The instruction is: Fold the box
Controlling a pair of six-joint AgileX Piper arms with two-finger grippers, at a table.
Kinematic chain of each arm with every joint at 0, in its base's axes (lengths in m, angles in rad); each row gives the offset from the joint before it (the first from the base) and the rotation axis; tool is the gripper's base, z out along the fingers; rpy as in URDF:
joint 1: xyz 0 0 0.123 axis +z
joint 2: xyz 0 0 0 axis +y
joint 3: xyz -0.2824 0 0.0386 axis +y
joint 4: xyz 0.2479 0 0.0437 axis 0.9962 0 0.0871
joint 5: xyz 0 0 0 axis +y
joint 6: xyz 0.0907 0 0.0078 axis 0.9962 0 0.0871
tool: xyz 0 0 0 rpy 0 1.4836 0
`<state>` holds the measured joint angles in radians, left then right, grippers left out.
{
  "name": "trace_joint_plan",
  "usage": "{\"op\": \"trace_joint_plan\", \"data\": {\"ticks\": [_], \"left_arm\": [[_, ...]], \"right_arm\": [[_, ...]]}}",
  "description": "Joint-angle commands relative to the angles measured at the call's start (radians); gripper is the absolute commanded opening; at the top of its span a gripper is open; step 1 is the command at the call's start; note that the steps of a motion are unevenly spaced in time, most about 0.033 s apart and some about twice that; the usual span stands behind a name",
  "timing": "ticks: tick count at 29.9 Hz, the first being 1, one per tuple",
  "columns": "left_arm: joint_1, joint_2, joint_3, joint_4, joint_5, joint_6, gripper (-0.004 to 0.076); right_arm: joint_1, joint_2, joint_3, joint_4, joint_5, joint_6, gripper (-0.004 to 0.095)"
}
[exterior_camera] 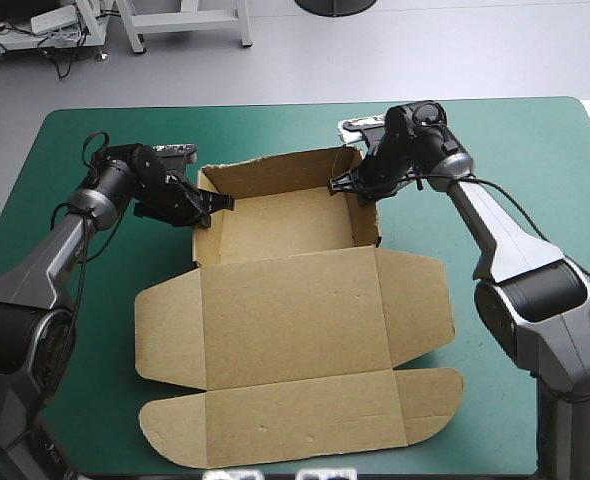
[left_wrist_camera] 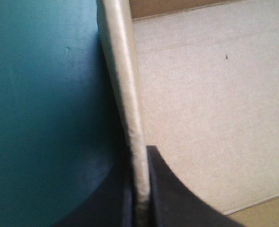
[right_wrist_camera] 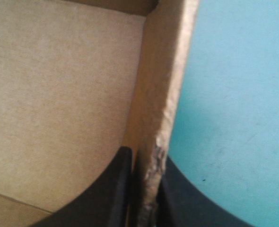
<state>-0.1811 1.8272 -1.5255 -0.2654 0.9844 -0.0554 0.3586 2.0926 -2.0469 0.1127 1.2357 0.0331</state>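
The brown box [exterior_camera: 285, 330] lies mid-table as an open tray with its walls raised at the far end and the lid flat toward the near edge. My left gripper [exterior_camera: 215, 203] is shut on the tray's left wall [left_wrist_camera: 130, 99], one black finger [left_wrist_camera: 172, 194] inside the tray, the other outside over the cover. My right gripper [exterior_camera: 353, 187] is slightly open around the right wall [right_wrist_camera: 163, 94], with one finger [right_wrist_camera: 106, 194] inside and the other outside. The tray's floor [right_wrist_camera: 59, 94] shows beside each wall.
The lid's rounded side flaps [exterior_camera: 170, 330] spread left and right on the teal-green cover [exterior_camera: 535, 160]. A long tuck flap [exterior_camera: 305, 420] reaches close to the table's near edge. Bare cover lies on both sides of the box.
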Motion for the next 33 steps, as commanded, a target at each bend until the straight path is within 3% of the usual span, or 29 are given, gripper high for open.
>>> {"op": "trace_joint_plan", "data": {"ticks": [1,5,10,14,17,25,33], "left_arm": [[0.001,-0.03,-0.033,-0.048,0.05,0.031,0.0005],[0.001,-0.017,-0.063,-0.111,0.103,0.046,0.0052],[0.001,-0.012,-0.091,-0.194,0.151,0.099,0.0188],[0.001,-0.012,-0.094,-0.216,0.17,0.099,0.0365],[0.001,-0.012,-0.094,-0.218,0.17,0.099,0.045],[0.001,-0.012,-0.203,-0.146,0.304,0.11,0.0456],[0.001,-0.074,-0.428,-0.107,0.306,0.11,0.0456]], "right_arm": [[-0.014,-0.06,-0.026,-0.083,-0.026,-0.025,0.0307],[-0.014,-0.06,-0.026,-0.087,-0.028,-0.027,0.0438],[-0.014,-0.06,-0.026,-0.085,-0.014,-0.027,0.0442],[-0.014,-0.06,-0.026,-0.083,-0.003,-0.042,0.0446],[-0.014,-0.06,-0.026,-0.083,0.007,-0.049,0.0446],[-0.014,-0.071,-0.065,-0.064,0.023,-0.049,0.0446],[-0.014,-0.134,-0.131,-0.072,0.023,-0.049,0.0446]]}}
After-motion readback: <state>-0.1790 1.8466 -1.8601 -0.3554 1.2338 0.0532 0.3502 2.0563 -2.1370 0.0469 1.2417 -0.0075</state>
